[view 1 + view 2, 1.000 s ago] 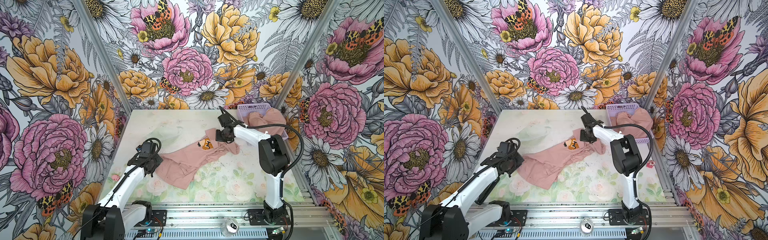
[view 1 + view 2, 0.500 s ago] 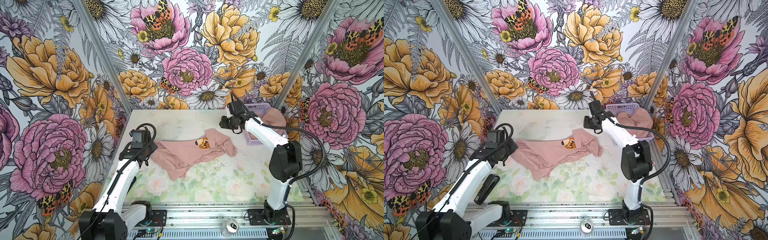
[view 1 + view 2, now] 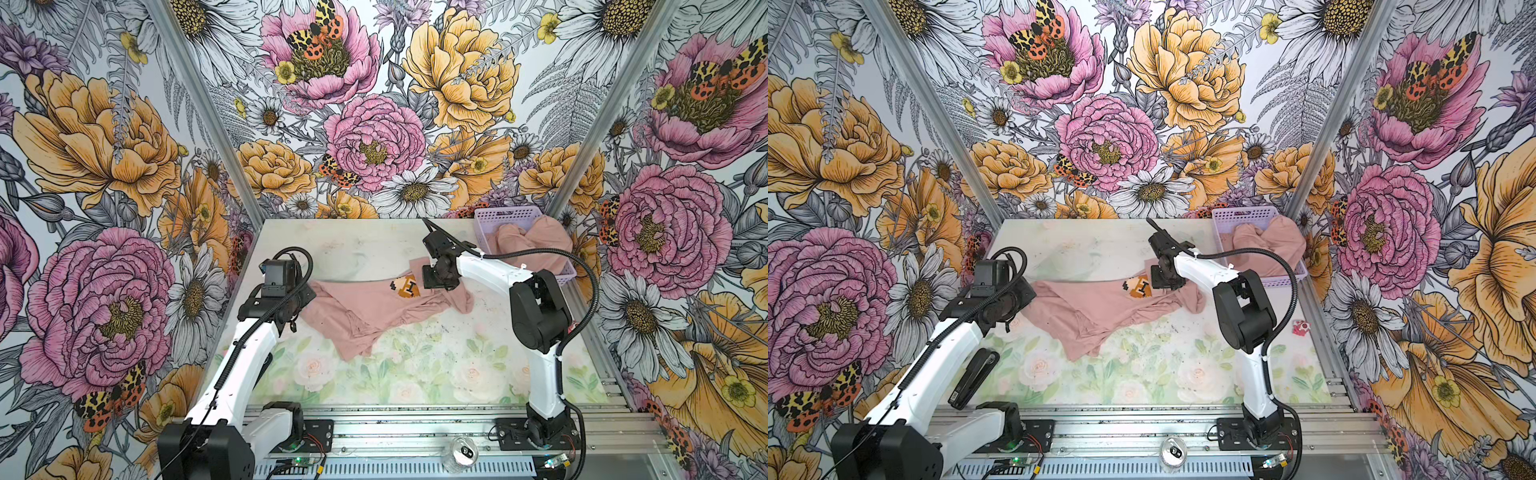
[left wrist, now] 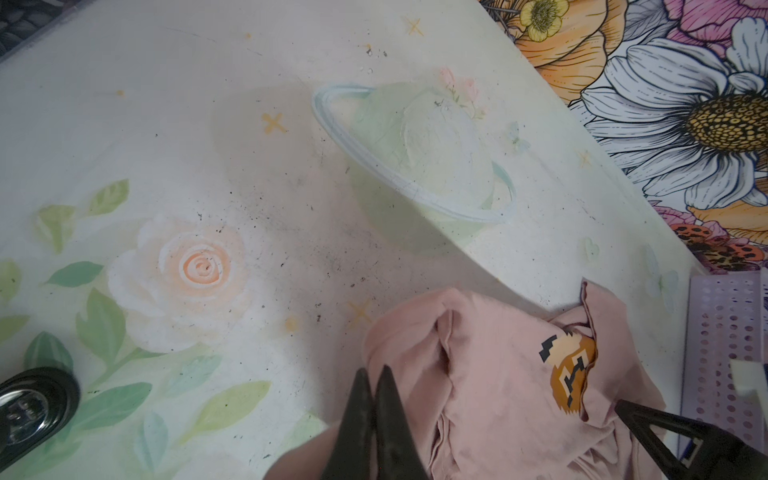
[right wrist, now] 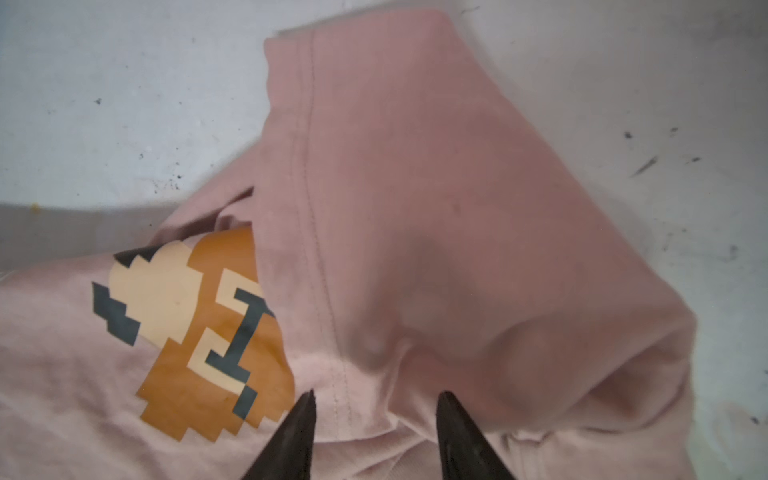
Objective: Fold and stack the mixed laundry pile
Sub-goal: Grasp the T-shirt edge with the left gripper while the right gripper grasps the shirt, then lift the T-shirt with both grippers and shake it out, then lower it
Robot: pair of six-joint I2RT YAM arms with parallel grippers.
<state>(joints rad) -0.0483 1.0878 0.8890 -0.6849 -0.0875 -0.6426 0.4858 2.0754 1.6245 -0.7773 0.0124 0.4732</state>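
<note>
A dusty-pink T-shirt [image 3: 365,311] [image 3: 1096,311] with a pixel-art print lies crumpled across the middle of the table. My left gripper [image 3: 305,298] [image 4: 376,372] is shut on the shirt's left edge, and pink cloth bunches under its fingers. My right gripper [image 3: 436,283] [image 5: 376,399] stands open just above a fold of the T-shirt [image 5: 415,208], beside the print, with nothing pinched between its fingers. More pink cloth of the laundry pile [image 3: 536,241] [image 3: 1271,239] sits heaped in the lavender basket [image 3: 503,216] [image 3: 1241,216] at the back right.
Flowered walls close in the table on three sides. A metal rail runs along the front, with a can [image 3: 459,453] on it. A small red thing [image 3: 1300,327] lies by the right wall. The basket's wall [image 4: 715,332] stands close behind the shirt.
My right gripper let go of the shirt, opened, lifted toward the basket and came back down over the print. My left gripper dragged the shirt's edge to the left and farther back.
</note>
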